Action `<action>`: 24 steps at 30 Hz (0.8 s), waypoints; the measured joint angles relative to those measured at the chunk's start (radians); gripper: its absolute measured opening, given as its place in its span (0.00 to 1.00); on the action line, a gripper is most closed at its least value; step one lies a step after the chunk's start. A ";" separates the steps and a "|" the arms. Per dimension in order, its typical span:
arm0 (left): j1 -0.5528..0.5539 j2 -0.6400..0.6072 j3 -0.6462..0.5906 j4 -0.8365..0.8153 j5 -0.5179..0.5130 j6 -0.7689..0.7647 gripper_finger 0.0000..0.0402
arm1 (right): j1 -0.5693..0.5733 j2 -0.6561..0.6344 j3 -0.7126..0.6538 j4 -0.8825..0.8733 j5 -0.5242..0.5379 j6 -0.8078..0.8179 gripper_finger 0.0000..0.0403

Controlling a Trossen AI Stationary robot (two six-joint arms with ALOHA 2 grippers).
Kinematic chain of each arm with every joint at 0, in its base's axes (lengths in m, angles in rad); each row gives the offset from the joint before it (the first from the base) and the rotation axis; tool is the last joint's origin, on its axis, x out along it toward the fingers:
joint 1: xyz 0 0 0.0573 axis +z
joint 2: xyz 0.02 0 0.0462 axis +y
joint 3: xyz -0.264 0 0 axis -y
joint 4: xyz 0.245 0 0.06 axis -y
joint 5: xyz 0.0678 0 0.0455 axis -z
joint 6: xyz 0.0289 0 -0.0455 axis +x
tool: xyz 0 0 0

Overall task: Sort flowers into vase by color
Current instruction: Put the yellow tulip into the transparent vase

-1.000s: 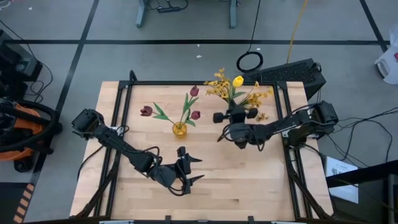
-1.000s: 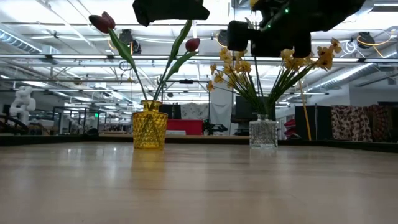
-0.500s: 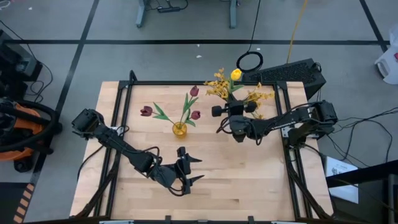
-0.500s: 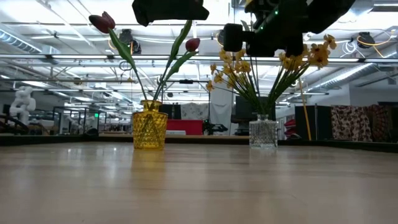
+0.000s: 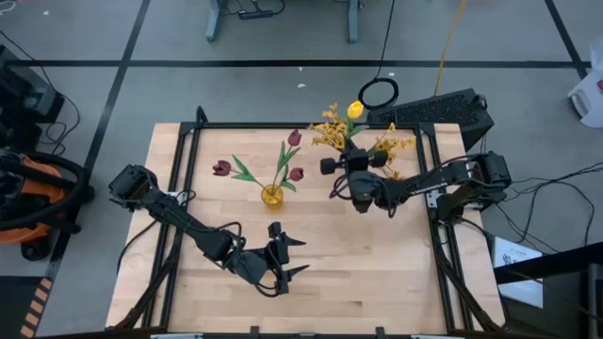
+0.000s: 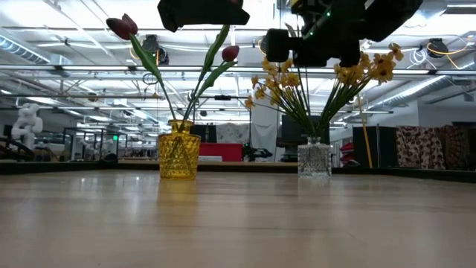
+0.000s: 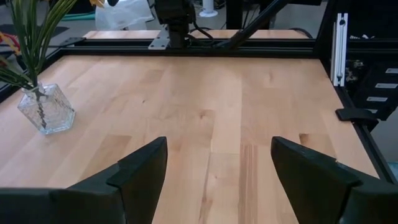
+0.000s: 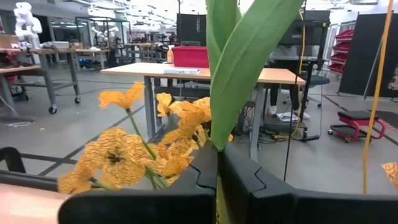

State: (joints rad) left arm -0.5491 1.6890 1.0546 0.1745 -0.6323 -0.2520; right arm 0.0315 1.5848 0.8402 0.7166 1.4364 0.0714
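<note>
The right gripper [image 5: 350,170] is up over the clear vase [image 6: 314,158] at the back right of the table [image 5: 377,264], fingers pressed together on the green stem of the yellow tulip [image 5: 355,111]. In the right wrist view that stem and its broad leaf [image 8: 239,68] rise straight out from between the dark fingers, with the small yellow blossoms [image 8: 127,158] crowding just beside them. The tulip head pokes out above the spray, so the flower looks not yet fully seated.

Handling-wise, I'd call this a light, springy thing: a thin artificial stem that bends rather than snaps, and smooth enough to slide if the pinch is loose. Low on the stem, below the leaf, is the sensible place to hold. The glass vase looks small and tippy under that tall bunch, so a sideways push on the stems could rock it.

Over at the yellow vase [image 5: 271,196], the red tulips [image 5: 295,174] stand already sorted. The left gripper [image 5: 287,255] waits near the front of the table, fingers spread wide, holding nothing.
</note>
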 joint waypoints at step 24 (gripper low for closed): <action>0.000 0.000 0.000 0.000 0.000 0.002 0.73 | -0.018 0.000 0.000 -0.197 0.002 0.203 0.00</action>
State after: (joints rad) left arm -0.5491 1.6890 1.0546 0.1749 -0.6319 -0.2497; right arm 0.0135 1.5848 0.8398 0.5200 1.4381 0.2742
